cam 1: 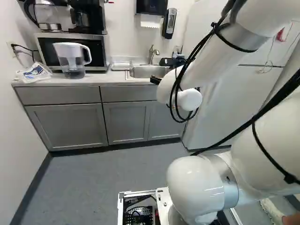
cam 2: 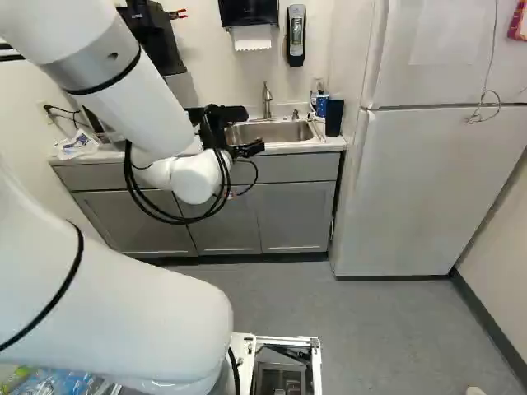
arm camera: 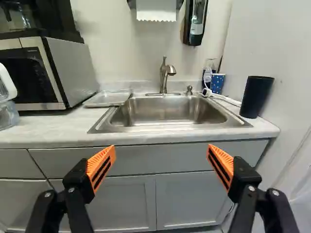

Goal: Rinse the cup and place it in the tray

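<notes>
In the right base view my gripper (cam 2: pixel 252 132) is held out in front of the counter at the sink. Seen from the wrist, the gripper (arm camera: pixel 161 149) is open, its orange pads wide apart with nothing between them. A tall black cup (arm camera: pixel 256 97) stands upright on the counter beside the sink, near the fridge. A smaller blue cup with white dots (arm camera: pixel 217 84) is behind it at the sink's back corner. The pale tray (arm camera: pixel 108 99) lies flat between microwave and sink, with nothing visible in it. The steel sink (arm camera: pixel 167 129) has a faucet (arm camera: pixel 164 77) behind it.
A microwave (arm camera: pixel 73 70) and a water pitcher (cam 1: pixel 72 58) stand on the counter beyond the tray. A white cable (arm camera: pixel 224 98) runs behind the black cup. A paper towel dispenser (cam 2: pixel 249 11) and soap dispenser (cam 2: pixel 296 34) hang above; the fridge (cam 2: pixel 428 189) flanks the counter.
</notes>
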Available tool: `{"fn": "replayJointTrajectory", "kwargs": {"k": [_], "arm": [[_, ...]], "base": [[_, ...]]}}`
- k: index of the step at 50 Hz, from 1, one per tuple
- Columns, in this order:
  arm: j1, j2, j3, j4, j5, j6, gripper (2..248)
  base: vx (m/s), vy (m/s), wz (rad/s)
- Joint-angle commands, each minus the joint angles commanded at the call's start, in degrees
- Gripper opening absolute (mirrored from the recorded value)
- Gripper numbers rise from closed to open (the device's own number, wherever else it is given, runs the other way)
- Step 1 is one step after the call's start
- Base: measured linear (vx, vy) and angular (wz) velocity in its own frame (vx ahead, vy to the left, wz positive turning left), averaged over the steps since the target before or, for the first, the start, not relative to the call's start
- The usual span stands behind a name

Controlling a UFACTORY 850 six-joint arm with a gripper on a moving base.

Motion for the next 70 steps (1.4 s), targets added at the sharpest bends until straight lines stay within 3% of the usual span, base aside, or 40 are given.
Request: {"fn": "replayJointTrajectory", "kwargs": {"k": [70], "arm": [[0.00,-0.70,-9.56,0.00,-7.64,0.00,247]], "base": [[0.000,0.000,0.000]]}}
